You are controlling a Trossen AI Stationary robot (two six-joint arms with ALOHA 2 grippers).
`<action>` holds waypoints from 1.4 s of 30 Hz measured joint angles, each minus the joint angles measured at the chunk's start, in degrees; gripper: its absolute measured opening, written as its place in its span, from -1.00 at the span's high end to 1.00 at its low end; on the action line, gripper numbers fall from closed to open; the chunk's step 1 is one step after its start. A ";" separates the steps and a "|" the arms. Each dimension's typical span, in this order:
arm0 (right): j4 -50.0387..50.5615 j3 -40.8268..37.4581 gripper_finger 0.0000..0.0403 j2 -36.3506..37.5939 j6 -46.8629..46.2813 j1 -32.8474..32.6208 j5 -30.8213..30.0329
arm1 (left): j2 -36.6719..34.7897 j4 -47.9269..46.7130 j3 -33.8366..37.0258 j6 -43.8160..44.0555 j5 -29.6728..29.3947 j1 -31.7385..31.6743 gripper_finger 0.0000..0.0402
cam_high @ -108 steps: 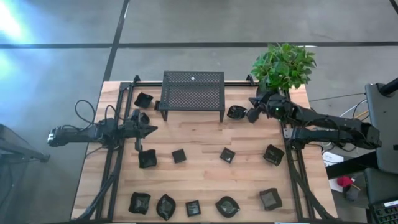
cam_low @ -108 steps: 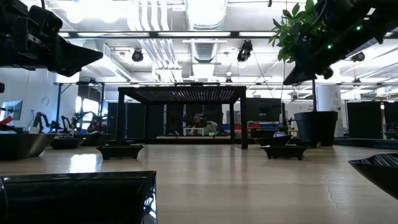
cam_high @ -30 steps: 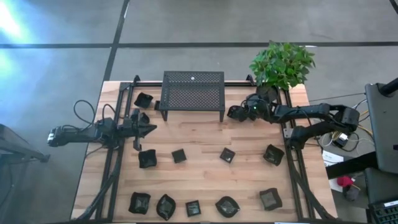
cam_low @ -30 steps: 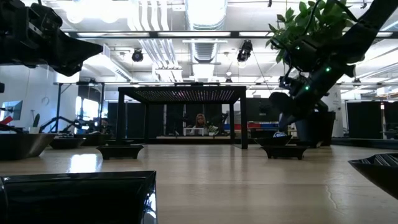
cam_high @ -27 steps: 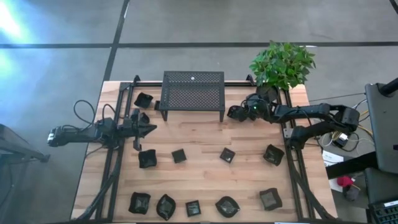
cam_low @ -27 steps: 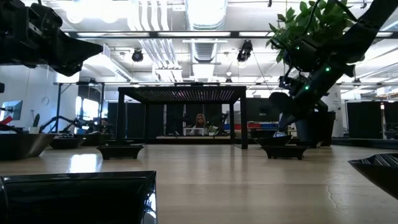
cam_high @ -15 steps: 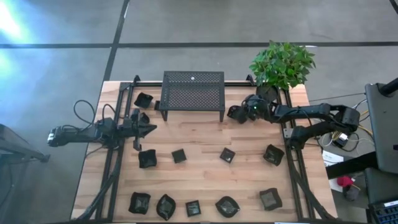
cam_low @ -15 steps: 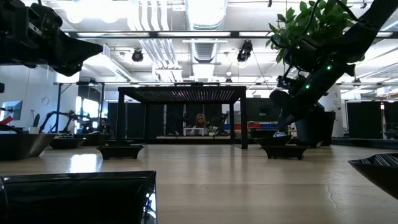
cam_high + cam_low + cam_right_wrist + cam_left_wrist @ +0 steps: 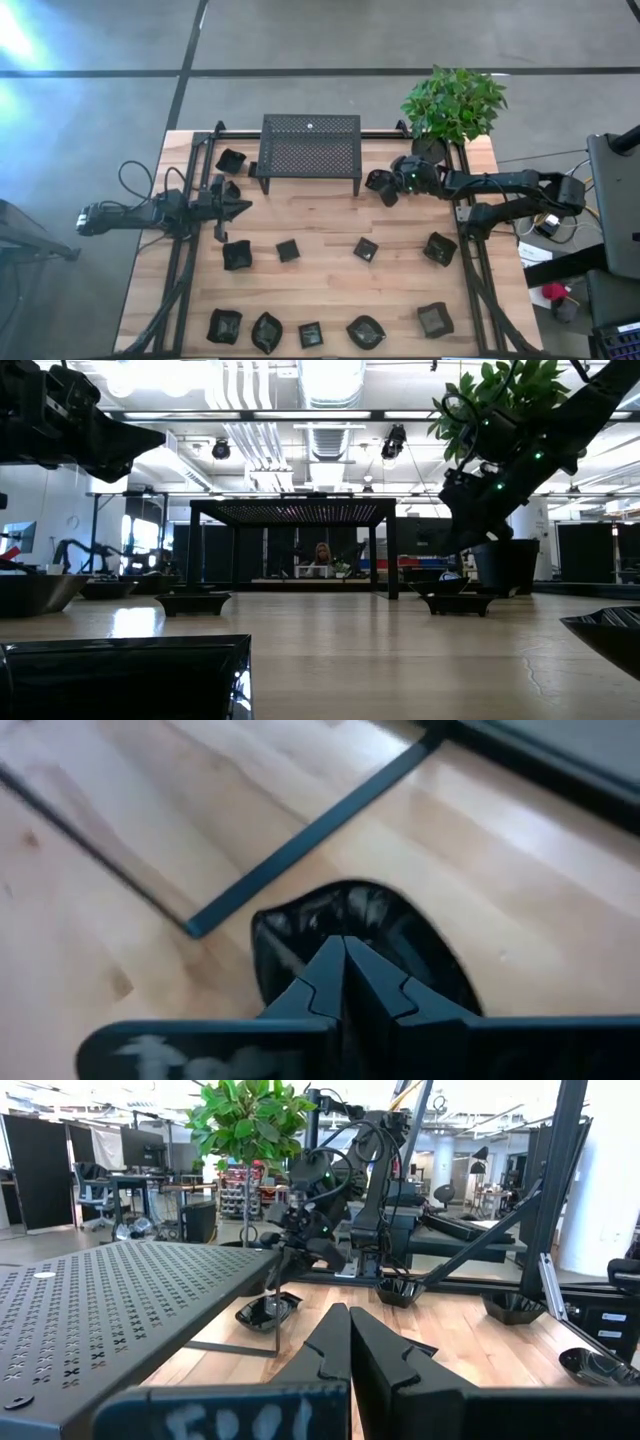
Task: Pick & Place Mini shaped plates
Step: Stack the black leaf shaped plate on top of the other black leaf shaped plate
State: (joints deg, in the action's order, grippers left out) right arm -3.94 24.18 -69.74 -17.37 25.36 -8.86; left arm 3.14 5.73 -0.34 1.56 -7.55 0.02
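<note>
In the upper right of the high view, the right end effector [image 9: 390,189] is held fully closed and empty just above a leaf-shaped mini plate [image 9: 377,181] beside the mesh stand [image 9: 310,144], apparently for lining up a pick, while the closed left end effector [image 9: 243,208] waits at left.

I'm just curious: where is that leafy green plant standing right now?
From above, the potted plant stands at the table's far right corner, right of the black mesh stand, just beyond the right gripper.
</note>
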 joint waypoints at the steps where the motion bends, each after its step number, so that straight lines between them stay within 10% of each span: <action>1: 0.50 0.00 0.96 0.00 -0.10 -0.02 0.56 | 0.02 -0.02 0.00 0.00 0.00 0.01 1.00; 14: 0.71 -0.07 0.67 -0.04 -2.14 -0.02 2.94 | 0.01 -0.30 0.00 0.31 -0.01 0.02 1.00; 42: 0.37 -0.07 0.96 3.82 -1.97 0.00 6.34 | 0.02 -0.42 0.00 -0.21 0.00 0.01 1.00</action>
State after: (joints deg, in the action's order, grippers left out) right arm -3.57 24.12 -65.92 -19.33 25.36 -2.52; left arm 3.16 5.31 -0.34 1.34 -7.55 0.02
